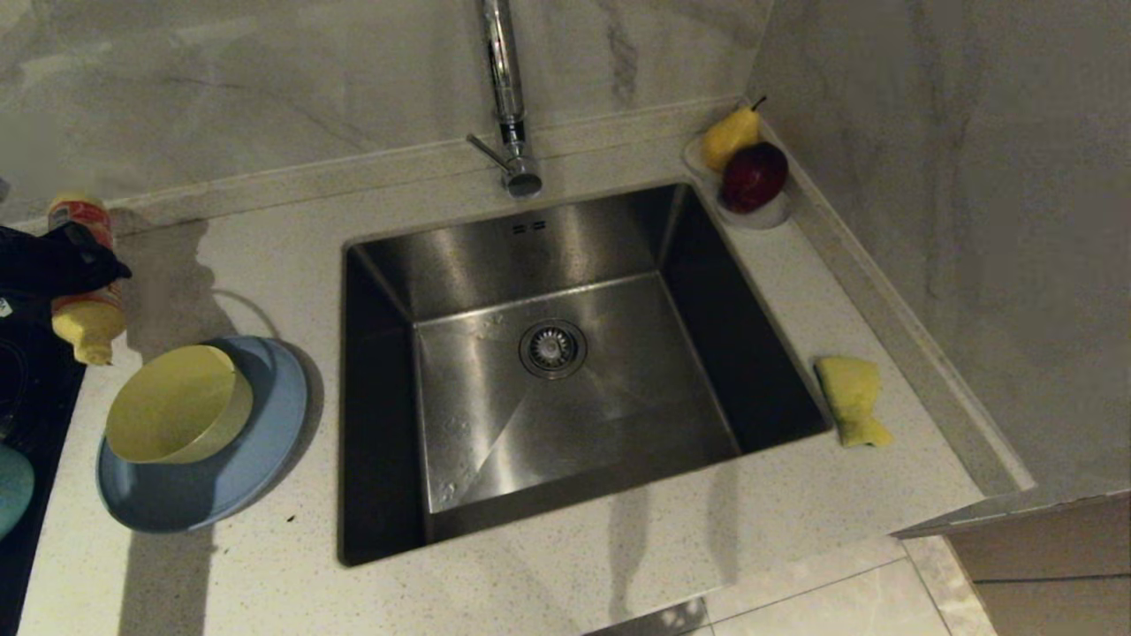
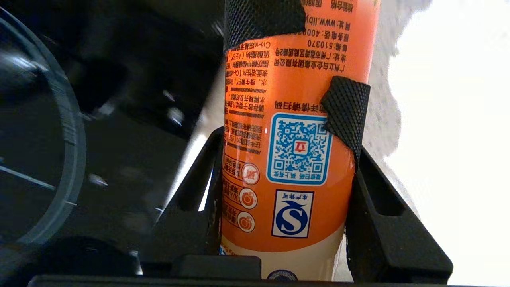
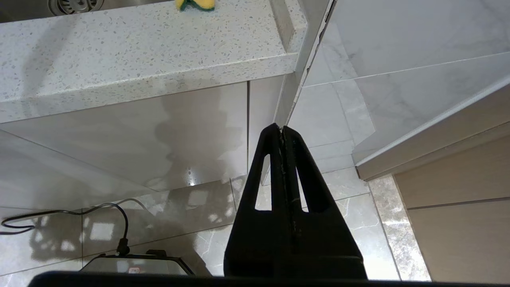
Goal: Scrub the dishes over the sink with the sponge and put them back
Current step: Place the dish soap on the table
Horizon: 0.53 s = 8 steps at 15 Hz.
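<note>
A pale-yellow bowl (image 1: 177,405) sits in the light-blue plate (image 1: 256,459) on the counter left of the steel sink (image 1: 565,371). A teal bowl (image 1: 13,499) shows partly at the left edge. The yellow sponge (image 1: 853,399) (image 3: 195,4) lies on the counter right of the sink. My left gripper (image 1: 62,261) (image 2: 305,63) is at the far left, shut on an orange dish-soap bottle (image 1: 84,300) (image 2: 295,159) whose yellow end points down. My right gripper (image 3: 282,129) hangs shut and empty out past the counter's front edge.
A chrome tap (image 1: 508,97) stands behind the sink. A white dish with a pear (image 1: 732,134) and a red apple (image 1: 754,177) sits in the back right corner. A black hob (image 1: 26,380) lies at the left. The wall runs along the right.
</note>
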Tool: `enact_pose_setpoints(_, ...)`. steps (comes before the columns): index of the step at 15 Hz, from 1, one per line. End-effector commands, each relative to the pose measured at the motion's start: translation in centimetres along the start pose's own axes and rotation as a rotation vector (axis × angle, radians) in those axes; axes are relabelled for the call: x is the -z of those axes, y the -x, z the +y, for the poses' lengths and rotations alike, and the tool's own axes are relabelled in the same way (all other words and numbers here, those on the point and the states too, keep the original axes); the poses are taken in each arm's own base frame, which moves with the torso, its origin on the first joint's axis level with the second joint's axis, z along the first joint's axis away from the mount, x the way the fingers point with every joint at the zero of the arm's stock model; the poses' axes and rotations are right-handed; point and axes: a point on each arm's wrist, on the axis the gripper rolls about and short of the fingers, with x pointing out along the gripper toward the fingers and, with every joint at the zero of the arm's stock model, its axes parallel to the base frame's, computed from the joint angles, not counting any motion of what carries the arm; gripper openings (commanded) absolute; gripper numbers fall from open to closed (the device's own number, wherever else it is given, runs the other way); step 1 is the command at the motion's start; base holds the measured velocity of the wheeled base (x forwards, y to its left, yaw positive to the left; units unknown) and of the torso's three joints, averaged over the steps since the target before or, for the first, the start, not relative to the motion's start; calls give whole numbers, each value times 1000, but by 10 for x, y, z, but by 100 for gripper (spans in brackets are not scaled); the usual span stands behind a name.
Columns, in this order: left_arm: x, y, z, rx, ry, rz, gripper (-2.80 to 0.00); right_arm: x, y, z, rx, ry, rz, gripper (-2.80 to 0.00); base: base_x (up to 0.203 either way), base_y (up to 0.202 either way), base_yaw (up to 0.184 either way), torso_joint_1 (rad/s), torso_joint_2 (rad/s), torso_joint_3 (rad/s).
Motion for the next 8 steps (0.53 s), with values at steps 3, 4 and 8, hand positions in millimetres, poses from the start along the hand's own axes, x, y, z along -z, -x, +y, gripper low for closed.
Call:
enact_pose_setpoints(3, -12, 16, 5, -35, -19, -74, -280, 0, 0, 0, -1, 1, -1, -280, 0, 0, 0, 0, 0, 0)
enact_pose_setpoints(4, -14, 22, 6, -37, -18, -82, -280, 0, 0, 0, -1, 1, -1, -280, 0, 0, 0, 0, 0, 0)
enact_pose_setpoints(8, -12, 46, 5, -56, 3, -26, -280, 0, 0, 0, -1, 1, -1, -280, 0, 0, 0, 0, 0, 0)
